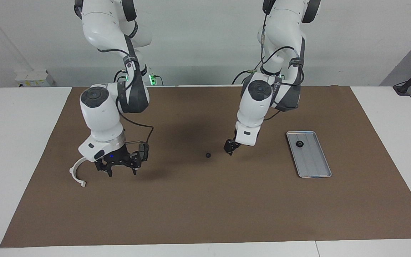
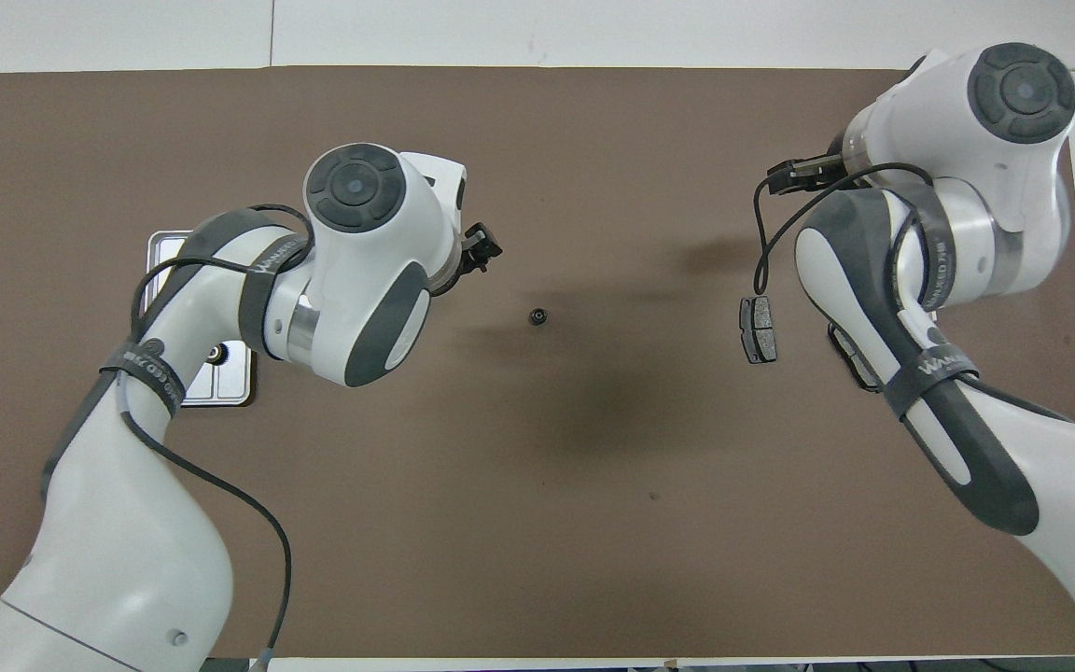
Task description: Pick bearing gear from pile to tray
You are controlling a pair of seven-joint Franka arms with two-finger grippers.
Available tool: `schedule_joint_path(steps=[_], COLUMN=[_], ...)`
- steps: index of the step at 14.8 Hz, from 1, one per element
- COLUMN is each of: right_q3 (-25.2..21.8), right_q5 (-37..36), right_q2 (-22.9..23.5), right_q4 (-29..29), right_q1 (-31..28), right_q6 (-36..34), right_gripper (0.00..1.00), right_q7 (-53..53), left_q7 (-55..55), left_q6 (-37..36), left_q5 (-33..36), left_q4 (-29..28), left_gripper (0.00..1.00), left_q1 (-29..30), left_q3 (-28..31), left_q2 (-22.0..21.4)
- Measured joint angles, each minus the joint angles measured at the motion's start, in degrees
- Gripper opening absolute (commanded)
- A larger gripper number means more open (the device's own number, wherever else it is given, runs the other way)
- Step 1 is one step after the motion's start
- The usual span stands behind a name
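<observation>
We see one small black round gear [image 1: 208,155] lying alone on the brown mat [image 1: 205,207], near the middle of the table, touched by neither gripper. A second small black round piece [image 1: 299,144] already sits in the silver-grey tray [image 1: 314,171], in the part of it nearer the robots. The tray lies flat on the mat toward the left arm's end of the table, well apart from the loose gear; from overhead we see only its corners [image 2: 164,245] past the left arm.

The left gripper [image 1: 230,150] hangs low over the mat between the loose gear and the tray, close to the gear but not on it. It holds nothing; we cannot tell from here how far its fingers stand apart.

Toward the right arm's end, the right gripper [image 1: 121,170] hovers well above the mat with its fingers spread wide and nothing between them. Just beside it lies the white half-ring bracket [image 1: 76,170], open side toward the gripper, its upper end partly covered by the wrist. From overhead we see one dark grey brake pad [image 2: 758,329] flat on the mat beside the right arm, and the edge of a second brake pad [image 2: 850,359] mostly hidden under that arm
</observation>
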Motion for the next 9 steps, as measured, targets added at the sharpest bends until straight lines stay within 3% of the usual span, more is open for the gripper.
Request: schedule_joint_path(steps=[5,9], right_q3=[-0.07,-0.09], right_q5=[-0.02,-0.01], right_q2=[-10.54,-19.25], right_q4=[0.28,0.07], right_q1=[-3.82,-7.23], right_q6=[-16.95,-28.5], right_gripper=[1.0,1.0], right_q7=[-2.92,-9.43], left_q7=[-8.23,-8.94], left_q6=[-2.3,-1.76], left_q5=[0.01,0.01], left_q4=[9.43,10.64], left_gripper=[1.0,1.0], left_q1=[-5.68,-6.53], left_q3=[0.97,1.37], left_q2=[10.53,11.92])
